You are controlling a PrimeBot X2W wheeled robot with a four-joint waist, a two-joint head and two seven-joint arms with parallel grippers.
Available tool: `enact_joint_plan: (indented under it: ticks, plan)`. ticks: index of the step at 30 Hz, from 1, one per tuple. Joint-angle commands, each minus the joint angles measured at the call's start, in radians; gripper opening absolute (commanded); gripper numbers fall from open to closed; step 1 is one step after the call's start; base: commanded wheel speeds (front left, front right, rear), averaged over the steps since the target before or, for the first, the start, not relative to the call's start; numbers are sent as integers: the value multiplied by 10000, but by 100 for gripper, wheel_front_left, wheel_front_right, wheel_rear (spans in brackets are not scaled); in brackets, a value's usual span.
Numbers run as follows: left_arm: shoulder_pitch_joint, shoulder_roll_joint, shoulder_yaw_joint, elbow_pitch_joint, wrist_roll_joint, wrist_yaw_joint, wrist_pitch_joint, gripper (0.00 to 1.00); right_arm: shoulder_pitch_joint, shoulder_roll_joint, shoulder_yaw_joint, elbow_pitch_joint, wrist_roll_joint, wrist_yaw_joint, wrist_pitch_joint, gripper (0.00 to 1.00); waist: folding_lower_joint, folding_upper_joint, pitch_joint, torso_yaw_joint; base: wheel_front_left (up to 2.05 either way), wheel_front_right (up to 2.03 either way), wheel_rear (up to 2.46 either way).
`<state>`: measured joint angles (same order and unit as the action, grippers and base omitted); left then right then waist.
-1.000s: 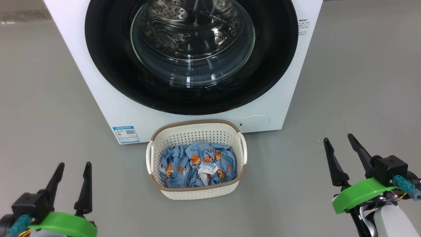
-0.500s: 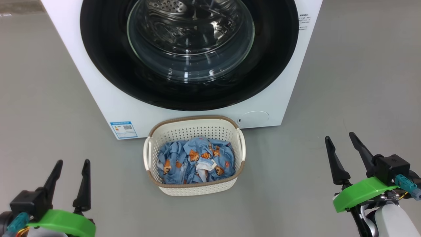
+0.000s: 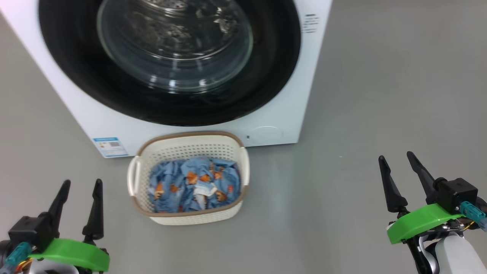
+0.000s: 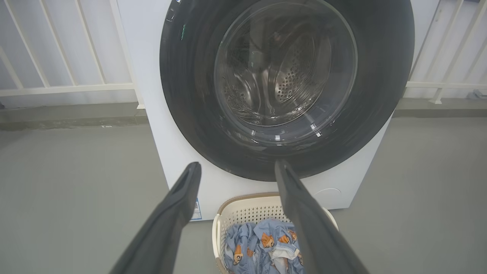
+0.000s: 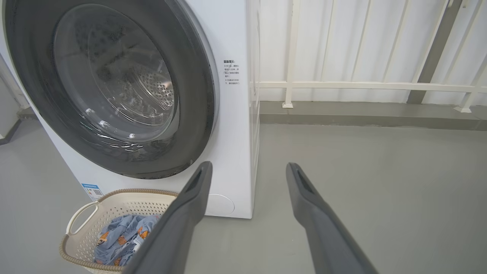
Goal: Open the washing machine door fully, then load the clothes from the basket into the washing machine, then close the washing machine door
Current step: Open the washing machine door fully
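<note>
While the left pincer (image 3: 83, 181) hovers near the basket (image 3: 182, 148), the right pincer (image 3: 395, 155) hangs farther off, both spread wide.

Seen from the head, the shut washing machine door (image 3: 169, 53) bars the drum (image 4: 293, 72) from 10 to 12 o'clock, the basket (image 3: 189, 134) sits low at 8 just before the washing machine's (image 3: 277, 110) white front, and open grey floor (image 3: 380, 83) runs from 1 to 4 o'clock.

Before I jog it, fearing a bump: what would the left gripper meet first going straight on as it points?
Probably the washing machine door, low on its black rim; the open left gripper aims there, though depth is unclear.
</note>
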<state>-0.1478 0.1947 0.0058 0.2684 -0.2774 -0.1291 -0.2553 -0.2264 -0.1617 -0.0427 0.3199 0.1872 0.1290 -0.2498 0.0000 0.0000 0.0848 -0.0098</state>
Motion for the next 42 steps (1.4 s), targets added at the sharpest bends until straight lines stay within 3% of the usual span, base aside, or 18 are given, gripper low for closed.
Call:
enact_joint_plan:
  ticks: [1,14,42]
  plan:
    - [-470,213,402,-359,-44,-16,-65,100,-353,-38,169,-270,-39,17,-120,100,0,0,34,6,121,121,-242]
    - [-419,218,299,-658,232,-16,-65,100,-386,59,70,-468,-35,17,-120,100,0,0,179,19,72,72,-144]
    - [-58,126,288,-813,418,-16,-65,100,-149,35,101,-442,-3,17,-120,100,0,0,-183,47,1,1,-2]
